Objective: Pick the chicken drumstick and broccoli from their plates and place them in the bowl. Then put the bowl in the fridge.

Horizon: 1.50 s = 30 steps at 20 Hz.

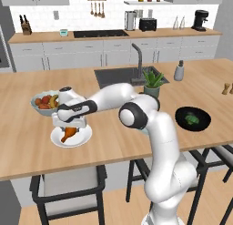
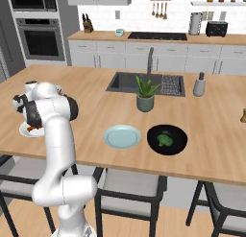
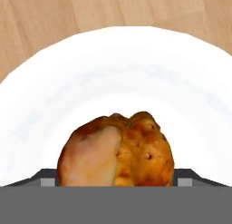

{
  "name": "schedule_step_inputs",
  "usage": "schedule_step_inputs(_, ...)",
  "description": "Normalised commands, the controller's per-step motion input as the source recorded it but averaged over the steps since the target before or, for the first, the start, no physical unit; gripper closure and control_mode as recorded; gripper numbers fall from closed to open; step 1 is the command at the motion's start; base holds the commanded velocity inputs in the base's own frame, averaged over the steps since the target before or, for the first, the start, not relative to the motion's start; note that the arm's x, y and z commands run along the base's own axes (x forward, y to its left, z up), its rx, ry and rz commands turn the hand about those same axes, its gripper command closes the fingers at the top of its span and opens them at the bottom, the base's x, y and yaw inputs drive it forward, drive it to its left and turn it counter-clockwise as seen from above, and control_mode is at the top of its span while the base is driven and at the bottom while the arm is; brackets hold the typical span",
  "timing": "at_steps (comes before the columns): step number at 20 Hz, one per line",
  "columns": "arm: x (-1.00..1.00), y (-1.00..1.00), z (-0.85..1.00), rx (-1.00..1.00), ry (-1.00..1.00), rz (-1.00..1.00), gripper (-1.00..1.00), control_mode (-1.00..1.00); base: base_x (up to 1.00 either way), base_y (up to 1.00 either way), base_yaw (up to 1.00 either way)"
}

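The orange-brown chicken drumstick lies on the white plate at the left of the island. My gripper points down over it. In the hand view the drumstick fills the space between my gripper's two dark tips, which stand open close to its sides, with the plate under it. The broccoli sits inside the black bowl at the right. A pale blue-green plate lies bare beside the bowl. The fridge is out of view.
A pale bowl of fruit stands just behind the white plate. A potted plant, the sink and a grey bottle lie toward the island's middle and back. Stools stand along the near edge.
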Motion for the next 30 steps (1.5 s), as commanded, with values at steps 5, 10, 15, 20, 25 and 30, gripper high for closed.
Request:
schedule_step_inputs(5,0.00,-0.10,-0.05,0.00,-0.02,0.01,1.00,-1.00,0.00,0.00,0.00)
schedule_step_inputs(10,-0.35,-0.79,0.64,0.05,-0.03,-0.02,1.00,-1.00,0.00,0.00,0.00)
schedule_step_inputs(15,-0.63,-1.00,0.75,0.08,-0.01,-0.12,1.00,-1.00,0.00,0.00,0.00)
schedule_step_inputs(20,-0.43,-1.00,0.52,0.05,0.00,-0.13,1.00,-1.00,0.00,0.00,0.00)
schedule_step_inputs(25,-0.31,-1.00,0.30,0.03,0.02,-0.16,1.00,-1.00,0.00,0.00,0.00)
schedule_step_inputs(30,-0.19,-1.00,0.19,0.04,0.04,-0.17,1.00,-1.00,0.00,0.00,0.00)
